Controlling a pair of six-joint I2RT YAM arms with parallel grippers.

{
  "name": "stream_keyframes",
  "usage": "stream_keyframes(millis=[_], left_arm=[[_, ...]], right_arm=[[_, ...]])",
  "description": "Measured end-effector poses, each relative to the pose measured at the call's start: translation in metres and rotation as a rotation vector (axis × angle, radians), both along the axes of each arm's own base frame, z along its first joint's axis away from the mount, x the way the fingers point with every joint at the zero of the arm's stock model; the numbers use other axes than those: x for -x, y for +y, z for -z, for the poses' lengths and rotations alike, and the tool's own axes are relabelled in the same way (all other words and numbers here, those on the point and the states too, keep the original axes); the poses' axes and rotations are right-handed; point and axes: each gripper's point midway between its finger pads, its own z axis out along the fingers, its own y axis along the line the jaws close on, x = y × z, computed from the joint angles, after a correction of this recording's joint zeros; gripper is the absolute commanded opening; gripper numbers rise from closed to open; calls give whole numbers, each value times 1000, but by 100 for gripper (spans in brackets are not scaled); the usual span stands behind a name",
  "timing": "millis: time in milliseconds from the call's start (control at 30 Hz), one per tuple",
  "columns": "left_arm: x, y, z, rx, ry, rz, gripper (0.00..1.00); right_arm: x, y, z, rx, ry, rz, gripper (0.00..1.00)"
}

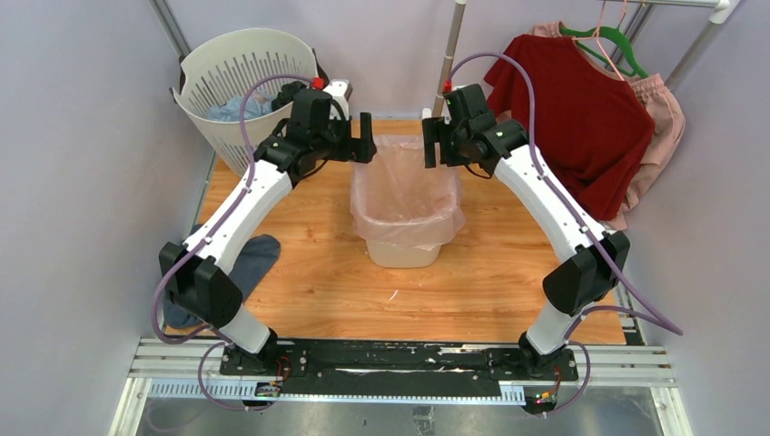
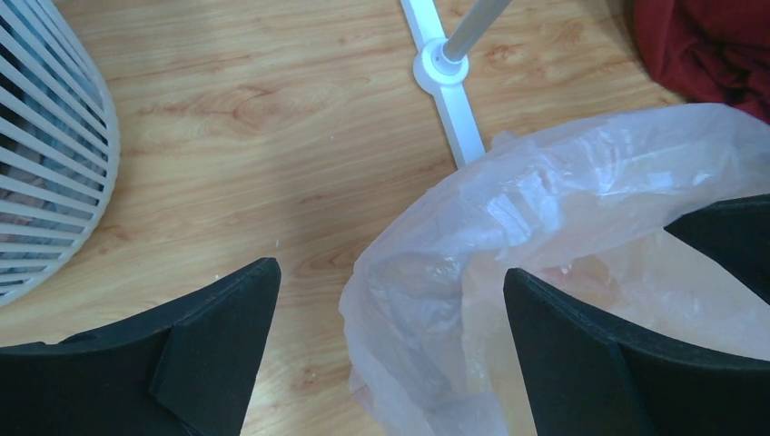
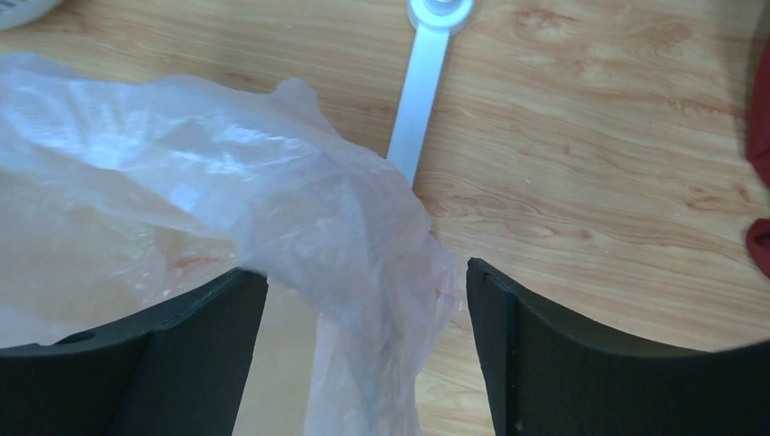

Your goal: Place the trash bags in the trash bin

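Robot test booth staged as laundry corner; grey panels [image 1: 82,182], clothes rack [image 1: 451,54], slotted basket [image 1: 227,68].

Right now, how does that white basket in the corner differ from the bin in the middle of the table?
The basket is white, round and wider, its walls cut with vertical slots; the bin is cream, narrower, with solid walls. The basket holds a blue-grey cloth; the bin is lined with a pale-pink bag draped over its rim. Both are open-topped containers.

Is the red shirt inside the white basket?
No, the red shirt hangs at the far right, while the white basket stands at the far left.
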Motion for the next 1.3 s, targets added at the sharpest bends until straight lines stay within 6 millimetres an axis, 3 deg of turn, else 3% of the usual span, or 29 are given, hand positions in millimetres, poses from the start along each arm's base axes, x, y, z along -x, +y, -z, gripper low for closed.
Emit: stream_keyframes(millis=[267, 300, 433, 500, 600, 667, 733, 867, 967, 1100, 1300], left_arm=[[13, 6, -44, 36, -90, 12, 100], [14, 7, -50, 40, -104, 16, 100], [21, 21, -69, 49, -147, -20, 100], [28, 40, -73, 54, -156, -70, 98], [46, 77, -68, 60, -153, -173, 91], [64, 97, -54, 64, -136, -229, 89], [76, 101, -40, 70, -117, -242, 87], [87, 101, 5, 73, -33, -257, 83], [88, 98, 47, 73, 45, -260, 81], [96, 93, 91, 88, 130, -254, 78], [95, 83, 128, 142, 166, -246, 76]], right_arm=[[20, 1, -56, -106, -103, -55, 87], [23, -1, -64, -118, -123, -57, 83], [36, -19, -96, -153, -203, -31, 32], [41, -39, -100, -159, -222, 11, 16], [46, -83, -86, -156, -208, 110, 15], [52, -103, -60, -167, -160, 147, 16], [57, -110, -28, -187, -90, 154, 17], [65, -87, 29, -264, 58, 74, 16], [69, -69, 60, -331, 153, 22, 14], [71, -54, 87, -391, 237, -17, 13], [84, -38, 127, -484, 345, -43, 11]])
